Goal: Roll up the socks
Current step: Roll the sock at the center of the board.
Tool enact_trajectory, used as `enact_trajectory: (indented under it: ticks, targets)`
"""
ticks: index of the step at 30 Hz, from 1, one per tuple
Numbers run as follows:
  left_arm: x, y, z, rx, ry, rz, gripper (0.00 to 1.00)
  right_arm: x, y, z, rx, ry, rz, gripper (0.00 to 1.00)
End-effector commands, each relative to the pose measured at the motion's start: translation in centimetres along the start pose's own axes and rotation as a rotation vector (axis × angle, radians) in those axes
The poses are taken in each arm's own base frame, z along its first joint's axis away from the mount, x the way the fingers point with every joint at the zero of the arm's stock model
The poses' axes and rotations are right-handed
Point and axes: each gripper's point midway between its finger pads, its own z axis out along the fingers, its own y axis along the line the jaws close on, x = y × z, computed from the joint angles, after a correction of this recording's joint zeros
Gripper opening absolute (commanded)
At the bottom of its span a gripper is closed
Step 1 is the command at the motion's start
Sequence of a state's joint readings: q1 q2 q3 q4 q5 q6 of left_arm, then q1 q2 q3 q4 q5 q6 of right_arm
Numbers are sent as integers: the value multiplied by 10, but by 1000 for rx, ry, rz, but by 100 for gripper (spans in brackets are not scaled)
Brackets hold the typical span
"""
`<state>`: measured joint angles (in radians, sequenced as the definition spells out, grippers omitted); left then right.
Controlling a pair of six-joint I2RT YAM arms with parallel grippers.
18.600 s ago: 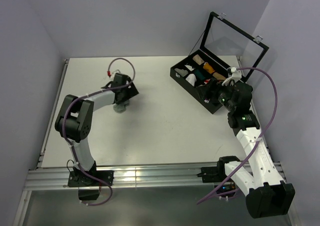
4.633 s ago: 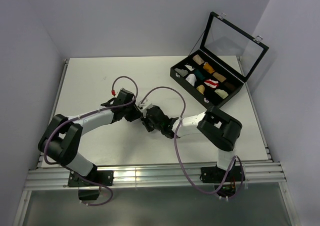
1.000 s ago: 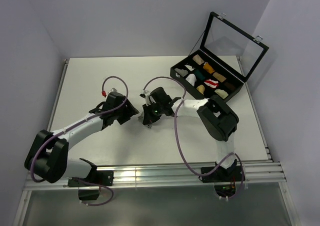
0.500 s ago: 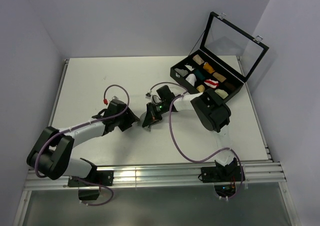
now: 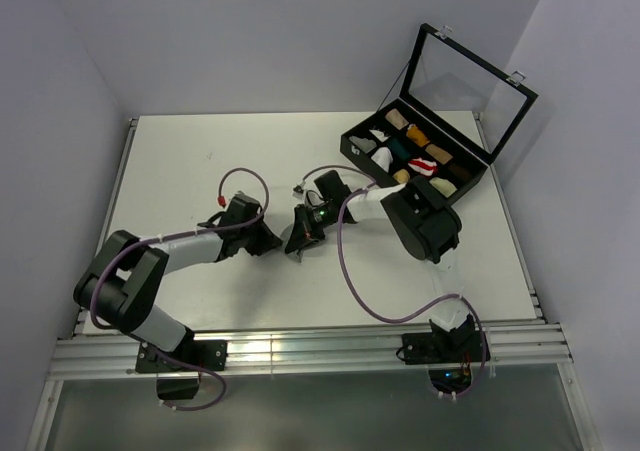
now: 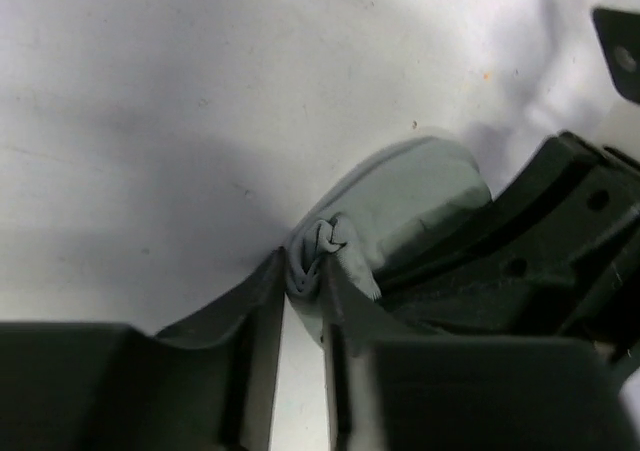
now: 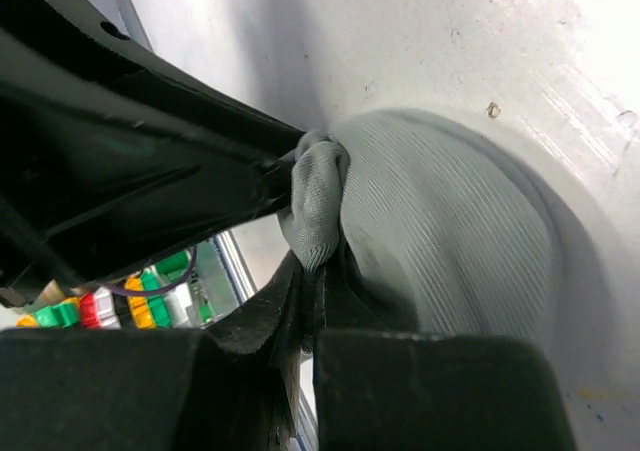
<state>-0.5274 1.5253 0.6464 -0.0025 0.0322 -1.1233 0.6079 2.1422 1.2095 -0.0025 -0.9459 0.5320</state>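
A short grey sock (image 6: 415,191) lies bunched on the white table near its middle. My left gripper (image 6: 305,283) is shut on a crumpled fold at the sock's edge, with fabric squeezed between both fingers. My right gripper (image 7: 320,271) is shut on the same grey sock (image 7: 450,241), pinching a rolled fold. In the top view the left gripper (image 5: 274,241) and the right gripper (image 5: 297,243) meet tip to tip and hide most of the sock. The right gripper's black body (image 6: 520,256) rests over the sock's right side.
A black compartmented case (image 5: 372,163) with its glass lid (image 5: 468,83) raised stands at the back right, holding several coloured fabric rolls. Purple cables loop above both arms. The white table (image 5: 190,161) has a metal rail along its near edge.
My left gripper has slid right up to the right gripper and closed from open onto the sock's bunched edge. The right gripper has come down and across to the sock and closed from open onto it.
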Motion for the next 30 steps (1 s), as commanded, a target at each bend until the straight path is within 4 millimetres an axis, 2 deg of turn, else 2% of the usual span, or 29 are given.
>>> enact_trajectory:
  ticks: [1, 2, 3, 4, 5, 7, 8, 9, 10, 11, 12, 13, 14, 16, 17, 22, 26, 30]
  targets:
    - [11, 18, 7, -92, 47, 11, 23, -10, -5, -9, 93, -76, -48, 3]
    - [12, 19, 8, -96, 53, 14, 20, -14, 3, -14, 94, -103, -73, 11]
    - [12, 18, 10, -102, 58, 18, 14, -12, 1, -16, 112, -112, -74, 16]
    - [13, 20, 10, -112, 66, 23, 13, -15, 11, -22, 115, -136, -104, 26]
    - [13, 20, 11, -118, 68, 36, 11, -19, 17, -24, 116, -165, -143, 30]
    - [11, 16, 11, -116, 67, 49, 8, -19, 16, -29, 183, -201, -203, 38]
    - [11, 18, 11, -127, 69, 65, 7, -24, 27, -37, 201, -241, -248, 43]
    - [9, 15, 11, -125, 68, 72, 6, -32, 21, -43, 282, -294, -289, 45]
    - [8, 14, 12, -123, 68, 80, 5, -29, 18, -47, 331, -303, -304, 46]
    - [7, 10, 12, -120, 71, 95, 4, -31, 30, -53, 365, -344, -357, 47]
    - [7, 10, 13, -124, 76, 101, 4, -29, 26, -56, 420, -361, -404, 48]
    - [7, 9, 13, -124, 79, 107, 4, -39, 19, -67, 531, -430, -434, 48]
    - [5, 5, 13, -115, 79, 118, 4, -34, 34, -65, 550, -451, -501, 49]
    - [6, 4, 14, -118, 89, 126, 4, -31, 35, -70, 648, -480, -605, 49]
    - [4, 1, 13, -110, 87, 134, 4, -25, 47, -61, 643, -486, -669, 49]
    - [4, -3, 13, -101, 94, 140, 3, -11, 56, -38, 676, -469, -829, 48]
    - [5, -3, 12, -98, 98, 141, 2, -11, 40, -23, 725, -438, -845, 48]
    - [4, -5, 11, -95, 98, 144, 2, -13, 22, -21, 788, -424, -851, 48]
